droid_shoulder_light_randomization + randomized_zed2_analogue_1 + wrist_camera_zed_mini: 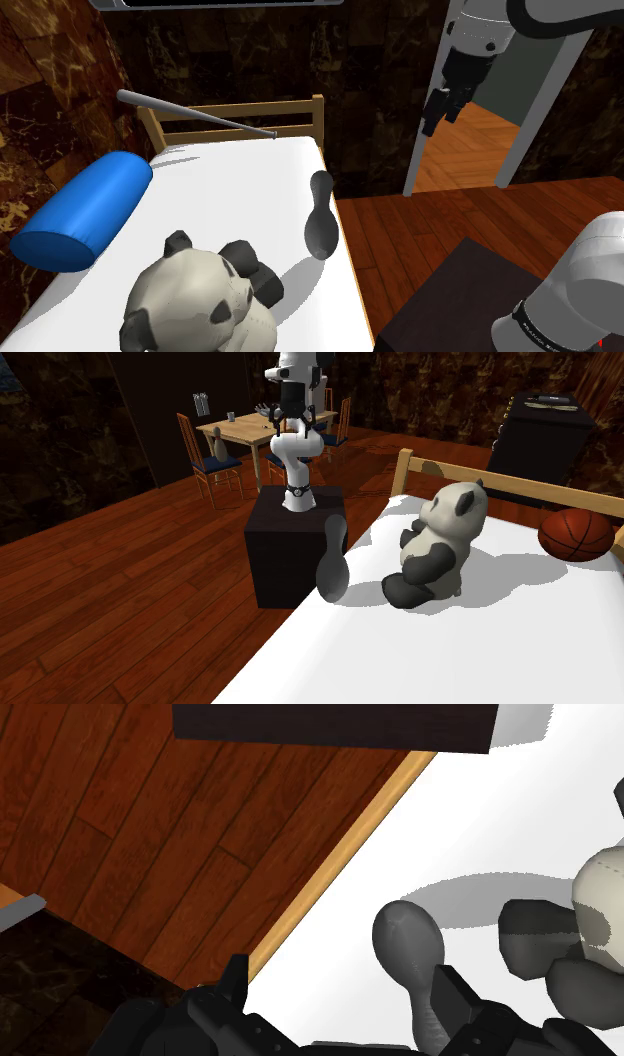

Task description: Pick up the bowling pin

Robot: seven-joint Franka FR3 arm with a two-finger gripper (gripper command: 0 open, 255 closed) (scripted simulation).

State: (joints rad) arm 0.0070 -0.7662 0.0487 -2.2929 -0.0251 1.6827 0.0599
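A grey bowling pin [320, 218] stands on the white bed [250, 190], close to the edge that faces the stand. In the second exterior view the pin [332, 560] rests beside the panda's feet. My black gripper [440, 114] hangs high in the air, well above and off the bed's side, in front of the doorway. In the wrist view the fingers [236, 980] stand apart with nothing between them, so the gripper [345, 992] is open. The pin [410, 947] shows far below, near the right-hand finger.
A panda plush [200, 300] sits on the bed next to the pin. A blue bolster [85, 208] and a grey bat [195, 117] lie toward the headboard, and a basketball [576, 534] sits farther along. The dark stand [290, 547] is beside the bed on wooden floor.
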